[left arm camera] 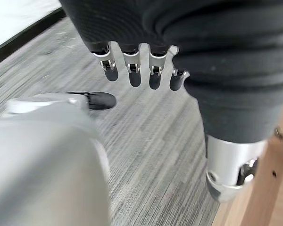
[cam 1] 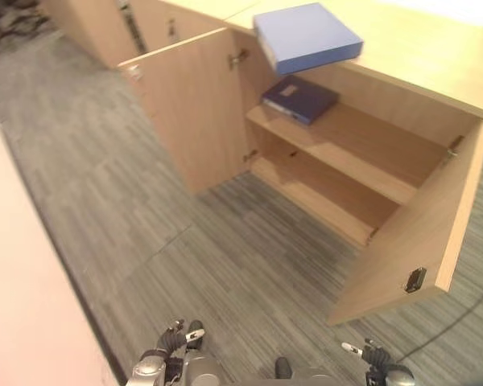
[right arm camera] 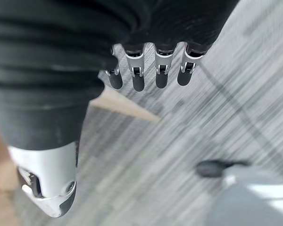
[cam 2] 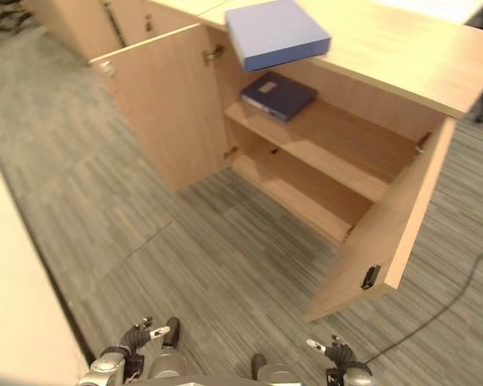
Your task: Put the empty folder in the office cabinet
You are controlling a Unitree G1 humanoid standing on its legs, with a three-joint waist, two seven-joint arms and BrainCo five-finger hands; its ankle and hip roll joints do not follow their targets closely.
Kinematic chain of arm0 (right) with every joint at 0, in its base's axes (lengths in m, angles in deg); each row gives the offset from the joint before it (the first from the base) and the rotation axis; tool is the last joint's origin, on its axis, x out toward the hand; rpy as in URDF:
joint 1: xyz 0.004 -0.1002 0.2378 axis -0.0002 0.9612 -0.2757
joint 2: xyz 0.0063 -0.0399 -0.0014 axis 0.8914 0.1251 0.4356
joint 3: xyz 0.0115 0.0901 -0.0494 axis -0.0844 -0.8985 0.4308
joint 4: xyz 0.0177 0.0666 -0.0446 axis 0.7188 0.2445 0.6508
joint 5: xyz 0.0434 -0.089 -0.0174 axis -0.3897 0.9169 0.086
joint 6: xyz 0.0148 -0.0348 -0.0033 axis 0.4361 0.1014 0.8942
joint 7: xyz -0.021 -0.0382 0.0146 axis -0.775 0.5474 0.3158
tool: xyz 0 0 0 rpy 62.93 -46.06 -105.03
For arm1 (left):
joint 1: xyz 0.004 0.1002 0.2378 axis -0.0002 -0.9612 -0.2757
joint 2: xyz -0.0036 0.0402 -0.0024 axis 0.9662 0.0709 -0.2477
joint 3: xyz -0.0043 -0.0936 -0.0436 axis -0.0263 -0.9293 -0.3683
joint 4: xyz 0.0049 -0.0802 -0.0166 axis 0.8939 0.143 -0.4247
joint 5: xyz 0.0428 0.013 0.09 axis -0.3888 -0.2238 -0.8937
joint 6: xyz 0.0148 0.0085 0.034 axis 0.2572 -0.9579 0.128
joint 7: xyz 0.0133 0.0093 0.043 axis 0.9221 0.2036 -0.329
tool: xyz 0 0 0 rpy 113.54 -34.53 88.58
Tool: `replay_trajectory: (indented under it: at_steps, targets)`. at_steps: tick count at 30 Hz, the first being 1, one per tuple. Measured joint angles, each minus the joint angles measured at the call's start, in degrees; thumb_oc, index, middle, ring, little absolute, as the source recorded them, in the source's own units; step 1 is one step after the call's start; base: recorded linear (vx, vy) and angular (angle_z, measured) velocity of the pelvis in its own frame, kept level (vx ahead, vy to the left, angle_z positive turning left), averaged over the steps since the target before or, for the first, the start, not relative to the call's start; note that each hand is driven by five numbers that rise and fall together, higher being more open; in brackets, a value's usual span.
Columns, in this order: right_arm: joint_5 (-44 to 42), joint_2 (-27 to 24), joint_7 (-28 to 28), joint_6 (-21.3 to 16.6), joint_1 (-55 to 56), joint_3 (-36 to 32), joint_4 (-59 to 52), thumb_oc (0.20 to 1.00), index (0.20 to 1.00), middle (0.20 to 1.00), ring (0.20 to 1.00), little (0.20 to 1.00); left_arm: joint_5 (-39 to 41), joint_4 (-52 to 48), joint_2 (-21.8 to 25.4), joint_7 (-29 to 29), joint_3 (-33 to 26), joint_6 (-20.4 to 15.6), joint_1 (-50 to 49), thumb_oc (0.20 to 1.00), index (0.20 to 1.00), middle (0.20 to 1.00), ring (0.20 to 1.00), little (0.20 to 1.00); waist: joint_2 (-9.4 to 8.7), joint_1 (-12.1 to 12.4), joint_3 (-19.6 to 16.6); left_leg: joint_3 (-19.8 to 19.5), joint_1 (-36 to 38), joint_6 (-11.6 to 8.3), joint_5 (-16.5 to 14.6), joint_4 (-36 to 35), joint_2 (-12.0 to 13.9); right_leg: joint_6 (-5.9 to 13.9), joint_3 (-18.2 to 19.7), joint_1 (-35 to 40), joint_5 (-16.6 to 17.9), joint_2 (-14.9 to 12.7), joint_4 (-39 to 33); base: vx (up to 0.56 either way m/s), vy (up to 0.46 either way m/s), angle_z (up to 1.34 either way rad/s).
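1. Left eye view: the grey carpeted floor [cam 1: 225, 265] takes up most of the scene, with the office cabinet [cam 1: 346, 161] standing at its far side, both doors swung wide.
2. The left door [cam 1: 189, 112] and the right door [cam 1: 427, 233] are seen fully open, so both shelves inside are exposed; the lower shelf [cam 1: 314, 193] lies bare.
3. The light blue folder [cam 1: 306, 36], judged to be the empty one, is seen lying flat on the cabinet top, one corner overhanging the front edge above the opening.
4. A darker blue folder [cam 1: 299, 98] is seen lying flat on the upper shelf, directly below the light one, at the left end.
5. The left hand [left arm camera: 141, 70] and the right hand [right arm camera: 151, 70] are held low, well apart from the cabinet; in the wrist views both are shown with fingers straight and spread, holding nothing.
6. For the step in hand, the cabinet should be approached squarely between the doors, and the overhanging corner is judged the easiest place to be gripped. The right door should be kept clear of the arm.
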Motion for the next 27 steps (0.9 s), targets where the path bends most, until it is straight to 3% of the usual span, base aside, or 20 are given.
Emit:
replay_trajectory:
  at_steps: [1, 3, 4, 5, 6, 7, 8, 9, 10, 11, 13, 15, 16, 18, 19, 20, 23, 24, 25, 27]
  targets:
    - [0.02, -0.28, 0.07, 0.09, -0.04, -0.65, 0.51, 1.0, 1.0, 1.0, 1.0, 1.0, 0.0, 0.23, -0.74, 0.11, -0.31, -0.14, -0.92, 1.0, 1.0, 1.0, 1.0, 1.0, 0.68, -0.35, -0.41, 0.34, -0.21, 1.51, 0.8, 1.36, -1.23, 0.93, 1.05, 1.26, -1.39, -2.06, 0.25, 0.21, 0.72, -1.45]
    - [0.12, -4.41, 0.61, -0.47, 8.17, -2.49, -6.05, 1.0, 1.0, 1.0, 1.0, 1.0, -0.2, -1.96, -3.1, 0.06, 3.97, -0.51, -0.82, 1.0, 1.0, 1.0, 1.0, 1.0, 5.3, -2.91, -1.45, 3.69, -4.88, 2.65, 0.49, 11.47, -0.89, 3.79, 1.41, 2.79, -4.44, -4.93, 0.31, 0.23, 0.732, -0.89]
    - [0.04, -4.18, -0.17, 0.76, 6.45, -5.0, 1.05, 1.0, 1.0, 1.0, 1.0, 1.0, -0.23, 0.81, -3.58, 0.07, 3.82, -0.43, 0.02, 1.0, 1.0, 1.0, 1.0, 1.0, 3.55, -3.59, -2.34, 7.63, -3.75, 0.48, -5.71, 12.33, -4.31, 4.25, 2.5, 3.23, -5.45, -9.9, 0.5, 0.11, 0.409, -0.97]
    - [0.04, -2.01, 0.06, 2.26, 6.69, -5.45, 2.84, 1.0, 1.0, 1.0, 1.0, 1.0, -0.27, 1.89, -2.27, 0.14, 3.85, 0.02, 1.74, 1.0, 1.0, 1.0, 1.0, 1.0, 0.76, -4.1, -2.92, 11.22, -1.87, 4.02, -5.11, 9.81, -8.19, 4.16, 0.31, -0.34, -2.82, -13.91, 4.61, -0.01, 0.559, -0.89]
    - [0.03, 0.1, 0.08, 2.26, 7.45, -5.41, 2.64, 1.0, 1.0, 1.0, 1.0, 1.0, -0.28, 1.88, -0.52, 0.2, 3.85, -0.01, 2.82, 1.0, 1.0, 1.0, 1.0, 1.0, -0.17, -4.97, -2.64, 12.38, 0.24, 6.13, -3.66, 6.5, -9.78, 4.26, 0.13, -1.66, 1.38, -15.16, 6.52, -0.09, 0.574, -0.84]
    - [-0.06, 3.85, -0.06, 2.23, 9.06, -4.94, 2.33, 1.0, 1.0, 1.0, 1.0, 1.0, -0.22, 0.29, 1.85, 0.52, 3.08, -0.1, 4.22, 1.0, 1.0, 1.0, 1.0, 1.0, -0.9, -4.24, -2.35, 16.16, 3.11, 8.87, -1.9, 3.24, -11.57, 8.04, -5.59, -7.16, 7.53, -17.9, 11.96, -0.22, 0.88, -1.22]
    - [-0.61, 4.64, -0.54, 2.44, 8.21, -7.55, 2.29, 1.0, 1.0, 1.0, 1.0, 1.0, -0.16, -2.39, 4.08, 0.68, 4.29, -0.12, 3.39, 1.0, 1.0, 1.0, 1.0, 1.0, -1.13, -2.02, -2.35, 21.69, 5.07, 11.66, -2.87, 1.87, -13.36, 8.09, -19.71, -11.09, 11.6, -23.3, 17.02, -0.21, 0.902, -1.52]
    - [-0.62, 3.91, -1.05, 2.34, 8.61, -5.42, 1.58, 1.0, 1.0, 1.0, 1.0, 1.0, -0.14, -5.46, 4.61, 0.51, 5.32, -0.23, 1.96, 1.0, 1.0, 1.0, 1.0, 1.0, -1.42, -1.66, -2.3, 23.62, 5.21, 13.68, -3.3, 2.23, -14.75, 8.97, -26.65, -12.17, 13.21, -25.47, 17.53, -0.17, 0.745, -1.32]
    - [-0.5, 2.89, -1.25, 2.09, 8.68, -5.47, 0.54, 1.0, 1.0, 1.0, 1.0, 1.0, -0.14, -6.15, 3.99, 0.32, 4.28, -0.98, 1.56, 1.0, 1.0, 1.0, 1.0, 1.0, -0.18, -1.6, -2.34, 24.03, 5.84, 15.07, -4.75, 1.79, -15.31, 9.77, -29.9, -12.6, 9.27, -24.3, 20.64, -0.08, 0.51, -0.67]
    - [-0.51, 2.38, -1.26, 1.95, 8.73, -5.1, -0.15, 1.0, 1.0, 1.0, 1.0, 1.0, -0.1, -5.06, 3.78, 0.32, 3.76, -1.08, 1.53, 1.0, 1.0, 1.0, 1.0, 1.0, 1.27, -1.44, -2.22, 23.84, 5.9, 14.08, -4.94, 1.25, -15.22, 10.02, -28.66, -13.15, 4.91, -20.86, 24.41, -0.05, 0.301, -0.4]
    - [-0.31, 2.15, -1.29, 2.09, 8.03, -5.01, 0.2, 1.0, 1.0, 1.0, 1.0, 1.0, -0.15, -4.46, 3.25, -0.37, 3.95, -1.2, 0.42, 1.0, 1.0, 1.0, 1.0, 1.0, 2.41, -1.03, -2.34, 25.22, 6.58, 13.99, -5.21, 0.54, -15.86, 9.85, -28.39, -13.19, 0.51, -16.03, 27.13, -0.05, 0.356, -0.31]
    - [-0.07, 2.5, -1.19, 1.93, 4.66, -3.16, 0.86, 1.0, 1.0, 1.0, 1.0, 1.0, -0.14, -3.48, 4.13, -0.47, 1.74, -0.5, -2.26, 1.0, 1.0, 1.0, 1.0, 1.0, 2.45, 0.66, -2.05, 28.16, 6.36, 13.71, -4.93, -0.92, -15.29, 7.1, -27.53, -15.07, -5.45, -9.28, 26.81, 0.02, 0.153, -0.77]
    - [-0.06, 2.61, -1.12, 1.46, 3.62, -1.8, 0.41, 1.0, 1.0, 1.0, 1.0, 1.0, -0.17, -2.65, 4.75, -0.49, 1.55, 0.65, -2.82, 1.0, 1.0, 1.0, 1.0, 1.0, 1.66, 1.26, -2.05, 29.18, 5.9, 13.72, -4.91, -0.37, -15.66, 4.88, -28.77, -14.42, -6.63, -6.75, 21.42, 0.07, 0.11, -0.71]
    - [-0.06, 2.61, -1.14, 1.28, 1.7, -1.14, 0.49, 1.0, 1.0, 1.0, 1.0, 1.0, -0.22, -1.37, 4.84, -0.42, 0.86, 0.81, -2.63, 1.0, 1.0, 1.0, 1.0, 1.0, 1.48, 1.27, -1.46, 29.42, 5.84, 13.97, -5.07, -0.41, -15.34, 3.83, -30.84, -14.99, -7.56, -4.84, 17.79, 0.11, 0.042, -0.24]
    - [-0.06, 2.52, -1.2, 0.99, 0.52, -0.38, 0.64, 1.0, 1.0, 1.0, 1.0, 1.0, -0.27, -0.91, 5.16, -0.5, 0.78, 0.85, -2.52, 1.0, 1.0, 1.0, 1.0, 1.0, 0.95, 0.89, -1.18, 29.73, 5.77, 14.08, -5.17, -0.35, -15.32, 2.16, -31.41, -15.64, -5.56, -4.52, 16.05, 0.13, 0.012, 0.05]
    - [-0.07, 2.55, -1.25, 0.93, 0.41, -0.38, 0.47, 1.0, 1.0, 1.0, 1.0, 1.0, -0.31, -1.08, 5.06, -0.49, 0.84, 0.74, -2.54, 1.0, 1.0, 1.0, 1.0, 1.0, 0.78, 0.21, -1.33, 29.7, 5.91, 14.01, -5.15, -0.32, -15.28, 2.27, -32.07, -14.85, -5.03, -4.38, 15.44, 0.13, 0.007, 0.18]
    - [-0.07, 2.45, -1.27, 0.87, 0.56, -0.39, 0.1, 1.0, 1.0, 1.0, 1.0, 1.0, -0.82, -2.36, 4.95, -0.91, 1.17, 0.61, -2.57, 1.0, 1.0, 1.0, 1.0, 1.0, 0.14, -0.32, -1.49, 30.9, 6.57, 12.24, -6.14, 0.32, -14.86, -0.65, -32.73, -12.37, -3.05, -3.6, 9.74, 0.12, -0.009, 0.04]
    - [-0.06, 2.26, -1.3, 0.9, 0.72, -0.38, 0.09, 1.0, 1.0, 1.0, 1.0, 1.0, -1.1, -2.34, 4.83, -1.05, 1.18, 0.61, -2.66, 1.0, 1.0, 1.0, 1.0, 1.0, 0.16, -0.33, -1.5, 31.25, 7.2, 12.49, -6.02, 1.4, -14.34, -0.93, -32.76, -11.69, -2.84, -3.63, 9.12, 0.16, -0.051, -0.12]
    - [-0.06, 1.52, -1.31, 0.9, 1.16, -0.37, -0.09, 1.0, 1.0, 1.0, 1.0, 1.0, -1.25, -2.33, 4.41, -1.36, 1.19, 0.61, -3.09, 1.0, 1.0, 1.0, 1.0, 1.0, 1.65, -0.45, -2.0, 31.42, 9.11, 12.22, -6.17, 2.53, -12.26, -0.83, -32.86, -10.51, -3.0, -2.86, 9.08, 0.12, -0.045, -0.02]
    - [-0.05, 1.17, -1.34, 0.99, 2.02, -0.38, 0.03, 1.0, 1.0, 1.0, 1.0, 1.0, -1.23, -2.36, 3.71, -1.56, 1.17, 0.39, -2.71, 1.0, 1.0, 1.0, 1.0, 1.0, 2.18, -0.34, -1.94, 31.15, 9.37, 11.95, -6.41, 4.23, -12.53, -0.33, -33.08, -9.71, -2.89, -3.52, 8.94, 0.07, -0.055, -0.02]
